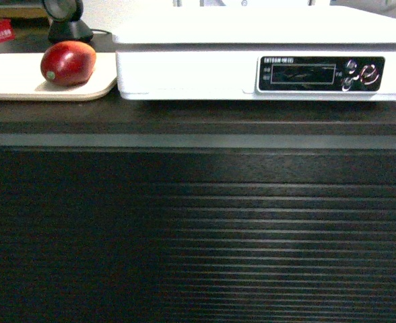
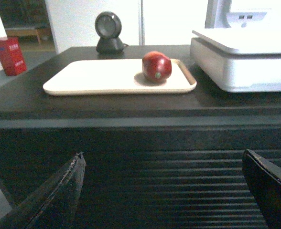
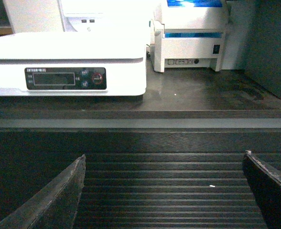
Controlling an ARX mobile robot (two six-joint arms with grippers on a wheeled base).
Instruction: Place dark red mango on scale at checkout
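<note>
Clearly the task is at its very beginning: the dark red mango (image 1: 68,63) lies on a beige tray (image 1: 23,84) in the upper left of the head view, untouched, and the scale (image 1: 265,64) just beside the tray, to the right, has nothing on its platter. Both stand on top of the checkout (image 1: 198,222), whose ribbed front fills the lower part of every view.

Neither arm shows in the head view. The left gripper (image 2: 171,191) is held low, in front of the ribbed panel and below the counter top; its two fingers appear at the lower corners of the left wrist view, spread wide with nothing between them. The right gripper (image 3: 171,191) is in the same pose, wide and empty, and faces the panel under the scale's display.

I judge that the next move is the reach: the left arm, which looks at the mango in the upper middle of its view, must rise above the counter edge, go forward over the tray and come around the fruit.
</note>
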